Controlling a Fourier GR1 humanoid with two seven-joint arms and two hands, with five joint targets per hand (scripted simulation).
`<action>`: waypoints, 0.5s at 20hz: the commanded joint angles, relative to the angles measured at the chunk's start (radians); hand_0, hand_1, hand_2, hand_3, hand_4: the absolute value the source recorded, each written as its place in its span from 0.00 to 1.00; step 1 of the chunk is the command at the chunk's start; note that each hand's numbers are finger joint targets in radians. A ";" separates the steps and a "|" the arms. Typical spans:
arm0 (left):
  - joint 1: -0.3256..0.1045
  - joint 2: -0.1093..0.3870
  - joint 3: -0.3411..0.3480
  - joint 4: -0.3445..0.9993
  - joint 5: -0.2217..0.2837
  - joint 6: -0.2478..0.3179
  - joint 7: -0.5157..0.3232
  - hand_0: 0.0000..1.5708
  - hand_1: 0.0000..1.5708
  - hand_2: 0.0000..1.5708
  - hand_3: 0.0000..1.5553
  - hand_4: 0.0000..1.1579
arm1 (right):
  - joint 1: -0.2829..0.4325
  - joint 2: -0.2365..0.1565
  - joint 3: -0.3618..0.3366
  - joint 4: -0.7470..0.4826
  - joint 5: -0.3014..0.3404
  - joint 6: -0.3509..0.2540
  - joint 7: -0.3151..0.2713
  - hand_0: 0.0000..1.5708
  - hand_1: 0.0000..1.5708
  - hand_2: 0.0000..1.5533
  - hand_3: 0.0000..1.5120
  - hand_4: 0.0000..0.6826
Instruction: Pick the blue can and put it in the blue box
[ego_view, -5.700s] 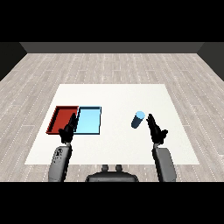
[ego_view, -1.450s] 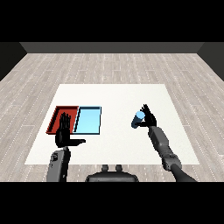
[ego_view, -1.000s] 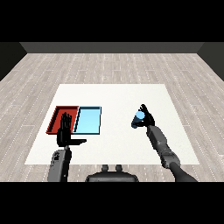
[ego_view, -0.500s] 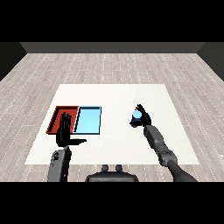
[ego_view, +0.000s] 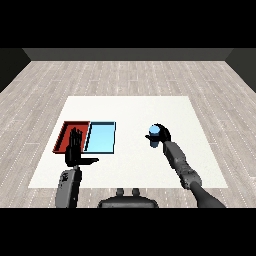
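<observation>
A blue can (ego_view: 154, 135) stands upright to the right of the table's middle. My right hand (ego_view: 163, 135) is curled round it from the right and behind, so only the can's top and parts of its near side show. The light blue tray (ego_view: 100, 137) lies left of centre, beside the red tray (ego_view: 68, 136). My left hand (ego_view: 76, 151) is raised flat over the near edge of the red tray, fingers straight and thumb out to the right, holding nothing.
The white table (ego_view: 130, 112) stretches back behind the trays and the can. Bare table lies between the light blue tray and the can. Grey plank floor surrounds the table.
My right hand has closed round the blue can and shifted it slightly left and up in view. My left hand has stayed in place with fingers straight.
</observation>
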 joint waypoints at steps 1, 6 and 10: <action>0.016 -0.029 -0.042 0.019 -0.031 -0.001 -0.038 0.00 0.00 0.00 0.00 0.00 | 0.029 0.020 0.020 -0.069 0.011 -0.031 0.014 0.99 0.99 0.96 0.95 0.99; 0.059 0.010 -0.028 -0.023 0.001 -0.040 0.018 0.00 0.00 0.00 0.00 0.00 | 0.023 -0.014 0.014 -0.154 -0.002 -0.012 0.025 0.96 0.96 0.94 0.94 0.96; -0.035 -0.039 -0.095 0.033 -0.118 0.068 0.056 0.00 0.00 0.00 0.00 0.00 | -0.025 -0.021 0.020 -0.168 0.008 -0.007 0.021 0.94 0.94 0.93 0.93 0.95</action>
